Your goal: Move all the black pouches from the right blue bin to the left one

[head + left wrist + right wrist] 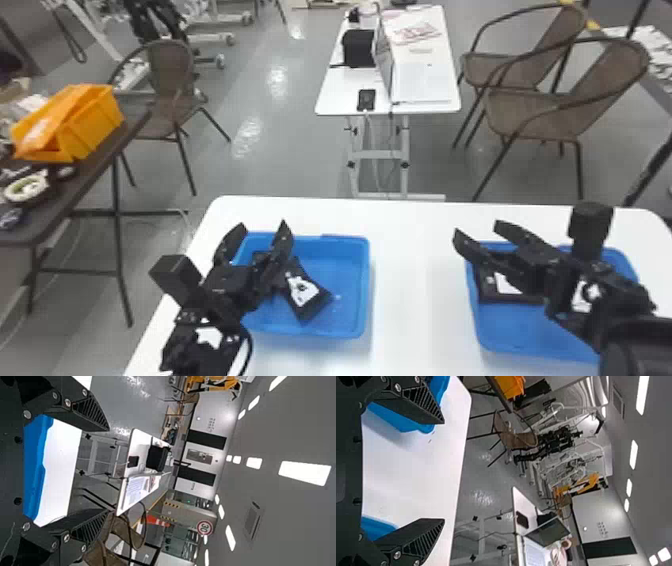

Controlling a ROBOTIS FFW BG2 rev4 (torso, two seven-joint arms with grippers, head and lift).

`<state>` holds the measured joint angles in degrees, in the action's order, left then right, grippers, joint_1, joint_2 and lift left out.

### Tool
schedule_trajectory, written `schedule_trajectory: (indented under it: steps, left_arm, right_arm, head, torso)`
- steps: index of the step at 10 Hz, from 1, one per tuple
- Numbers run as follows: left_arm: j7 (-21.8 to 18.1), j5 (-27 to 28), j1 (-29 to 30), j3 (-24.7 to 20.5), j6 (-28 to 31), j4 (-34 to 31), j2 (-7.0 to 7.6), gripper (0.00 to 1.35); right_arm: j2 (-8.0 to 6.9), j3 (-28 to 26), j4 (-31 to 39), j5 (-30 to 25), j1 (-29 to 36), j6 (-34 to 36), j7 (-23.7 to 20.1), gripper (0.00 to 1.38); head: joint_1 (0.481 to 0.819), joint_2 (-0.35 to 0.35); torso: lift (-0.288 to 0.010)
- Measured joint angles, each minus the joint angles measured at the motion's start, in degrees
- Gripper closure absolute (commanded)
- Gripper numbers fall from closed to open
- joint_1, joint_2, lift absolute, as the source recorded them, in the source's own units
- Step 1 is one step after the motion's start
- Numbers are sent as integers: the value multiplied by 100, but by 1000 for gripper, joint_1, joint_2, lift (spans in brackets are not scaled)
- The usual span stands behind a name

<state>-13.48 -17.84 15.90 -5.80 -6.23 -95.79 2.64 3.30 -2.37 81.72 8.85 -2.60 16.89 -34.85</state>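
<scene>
A grey-floored room opens out beyond the work, with brown woven chairs [545, 112], a small white desk [340, 85] carrying an open laptop [384, 62], and an orange plastic bin [97, 125] on a dark side table [102, 170]. In front is a white table [420, 280] with rounded far corners. One blue plastic bin [367, 285] sits toward its left edge, another blue plastic bin [487, 345] toward its right edge.

In the right-hand bin, a flat black pouch with a white label [487, 295] lies by the far left corner, below the fingers of the right gripper [477, 232]. Those fingers stand apart, their tips above the bin's far left corner.

The left gripper [265, 232] also has its fingers spread, over the far left part of the left-hand bin. A black pouch with a patterned white label [317, 300] lies slantwise in that bin, on the near right side of the fingers; the dark shape [260, 257] by the far left corner is probably another pouch.

The label on the slanted pouch bears dark marks on white. Papers [412, 32] on the desk carry reddish print, and a round red-rimmed sign [205, 527] appears in the left wrist view's background.
</scene>
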Motion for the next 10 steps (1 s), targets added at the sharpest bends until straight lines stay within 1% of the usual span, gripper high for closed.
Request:
schedule_trajectory:
  steps: [2, 3, 5, 6, 7, 10]
  left_arm:
    - [4, -20, 133, -167, -40, -286, -177, 82]
    - [4, -37, 168, -216, -59, -384, -219, 82]
    - [3, -86, 175, -221, -66, -458, -211, 82]
    - [3, -106, 176, -194, -54, -465, -189, 82]
    - [3, -119, 185, -184, -48, -467, -178, 82]
    - [4, -175, 211, -189, -44, -496, -176, 82]
  right_arm:
    - [-25, -593, 31, -244, 437, 23, 119, 150]
    - [-28, -801, -50, -404, 529, -32, 142, 151]
    - [-31, -1054, -545, -625, 506, -401, 282, 159]
    - [-34, -1072, -792, -687, 427, -489, 419, 159]
    - [-43, -1060, -1054, -781, 299, -509, 448, 157]
    - [-49, -903, -2183, -1110, -408, -742, 496, 154]
  head:
    - [695, 77]
    - [695, 52]
    - [695, 26]
    - [695, 12]
    - [695, 10]
    - [695, 27]
  torso:
    - [0]
    - [0]
    - [0]
    - [0]
    - [0]
    - [0]
